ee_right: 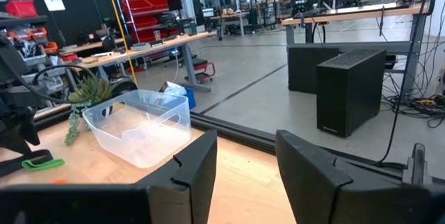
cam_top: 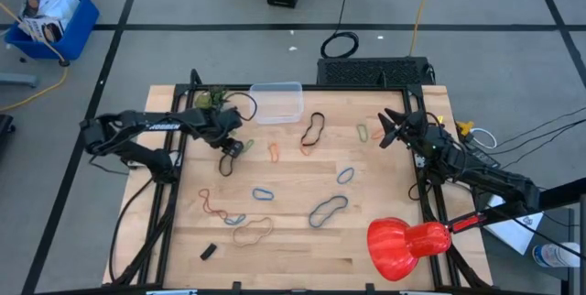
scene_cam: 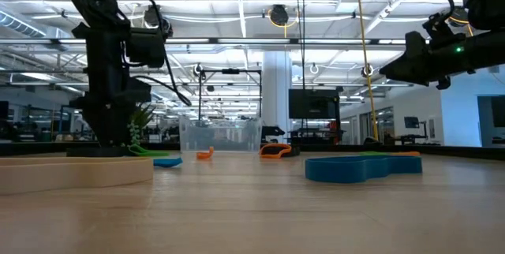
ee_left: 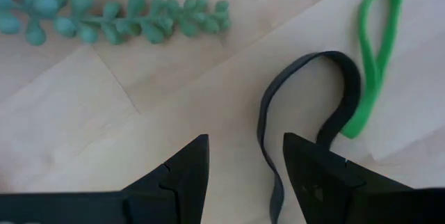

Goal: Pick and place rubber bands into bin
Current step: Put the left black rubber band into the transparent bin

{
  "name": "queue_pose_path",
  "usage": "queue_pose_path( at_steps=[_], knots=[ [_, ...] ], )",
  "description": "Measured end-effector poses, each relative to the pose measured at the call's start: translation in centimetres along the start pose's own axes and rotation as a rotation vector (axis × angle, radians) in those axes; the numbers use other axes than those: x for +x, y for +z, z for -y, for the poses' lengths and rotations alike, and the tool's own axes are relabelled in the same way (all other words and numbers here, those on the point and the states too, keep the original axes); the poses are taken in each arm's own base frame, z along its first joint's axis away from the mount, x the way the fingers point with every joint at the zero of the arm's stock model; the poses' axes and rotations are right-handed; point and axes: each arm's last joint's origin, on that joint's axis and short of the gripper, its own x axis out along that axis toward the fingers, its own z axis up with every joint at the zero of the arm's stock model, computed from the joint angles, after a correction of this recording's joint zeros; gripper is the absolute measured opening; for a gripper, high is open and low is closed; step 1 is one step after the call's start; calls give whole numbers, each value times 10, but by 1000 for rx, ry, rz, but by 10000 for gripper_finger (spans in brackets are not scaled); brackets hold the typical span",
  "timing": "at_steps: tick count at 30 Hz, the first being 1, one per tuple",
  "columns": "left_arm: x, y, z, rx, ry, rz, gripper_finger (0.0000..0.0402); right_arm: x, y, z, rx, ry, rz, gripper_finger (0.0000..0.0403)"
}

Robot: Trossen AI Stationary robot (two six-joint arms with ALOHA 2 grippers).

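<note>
The left claw [ee_left: 240, 175] stands low over the worktop [cam_top: 366, 240] at its left side, with the fingers apart and nothing between them. Right under it lies a black rubber band [ee_left: 306, 113]. In the left wrist view this band runs as a long narrow loop away from the claw, and one strand of it passes through the gap between the two fingers. A green rubber band [ee_left: 375, 57] lies just beside it and touches its far bend. So the long axis of the black band points forward from the claw, and the fingers stand on both sides of the strand, across it. I judge that a straight descent and closing would catch it, but the green band is near enough to come along.

The bin [cam_top: 276, 101] is near, at the far edge of the worktop, just beyond the left claw, and it looks empty. The other rubber bands [cam_top: 328, 211] lie scattered over the middle.

The right claw [cam_top: 392, 130] waits above the right side, also open and holding nothing. It is farther from the black band, so the left arm is the better one for this pick.
</note>
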Motion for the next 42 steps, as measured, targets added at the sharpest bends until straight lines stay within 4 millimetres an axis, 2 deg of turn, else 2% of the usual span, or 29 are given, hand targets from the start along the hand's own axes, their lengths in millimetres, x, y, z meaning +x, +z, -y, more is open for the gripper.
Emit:
queue_pose_path(
  at_steps=[8, 18, 22, 30, 37, 42],
  knots=[
    [15, 2, 3, 0, -8, -78, 191, 0, 0, 0, -1, -1, -3, 141],
    [18, 1, 3, 1, -10, -94, 185, 0, 0, 0, -1, -1, -1, 141],
    [18, 2, 4, 7, -17, -96, 144, 0, 0, 0, -1, -1, -1, 141],
    [19, 2, 4, 9, -25, -91, 15, 0, 0, 0, -1, -1, 0, 141],
    [18, 3, 5, 7, -42, -87, 15, 0, 0, 0, 0, -1, 0, 141],
    [9, 1, 4, 5, -93, -63, 10, 0, 0, 0, 0, -1, 0, 141]
  ],
)
